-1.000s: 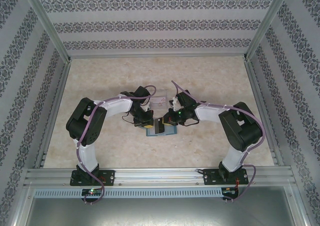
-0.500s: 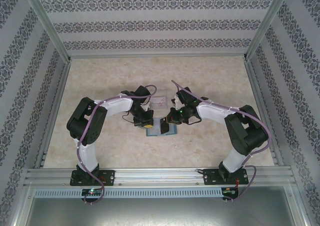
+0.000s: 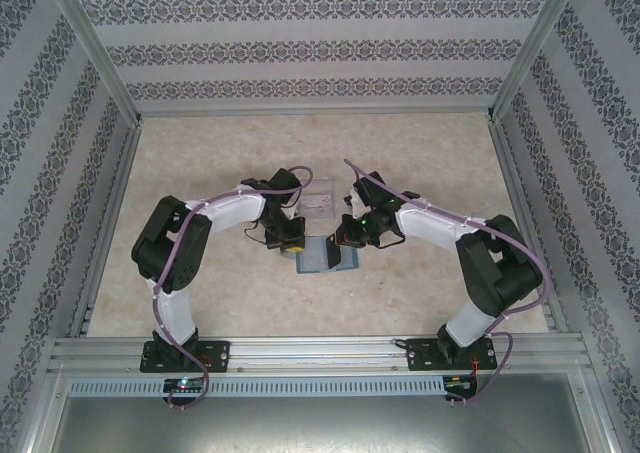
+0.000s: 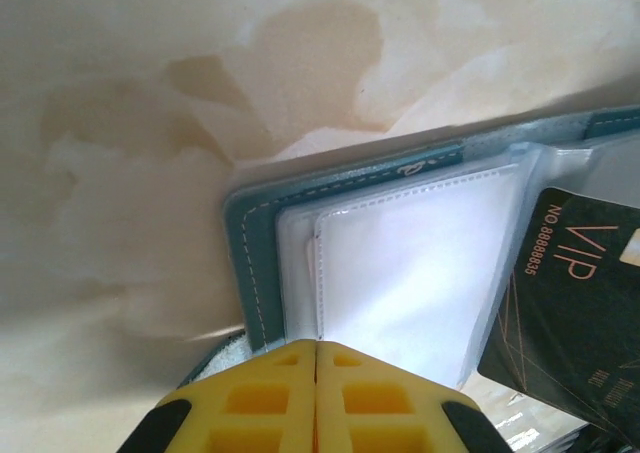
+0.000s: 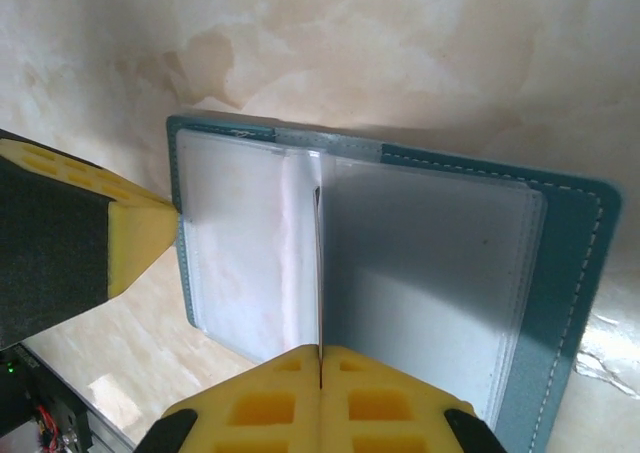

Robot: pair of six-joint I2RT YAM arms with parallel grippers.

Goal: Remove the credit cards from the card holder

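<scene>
A teal card holder (image 3: 322,261) lies open and flat at the centre of the counter (image 3: 420,153), pockets up, its long axis running left to right. The left fingers (image 4: 265,403) are pressed together at its left edge. The right fingers (image 5: 385,403) pinch a thin sheet seen edge-on, probably the dark card (image 4: 570,303).

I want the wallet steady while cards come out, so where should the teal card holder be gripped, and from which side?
Grip the card holder by the bare stitched teal border along an outer edge, coming in low from that side. It lies open, and the border sticks out past the clear sleeves, leaving pockets free.
</scene>
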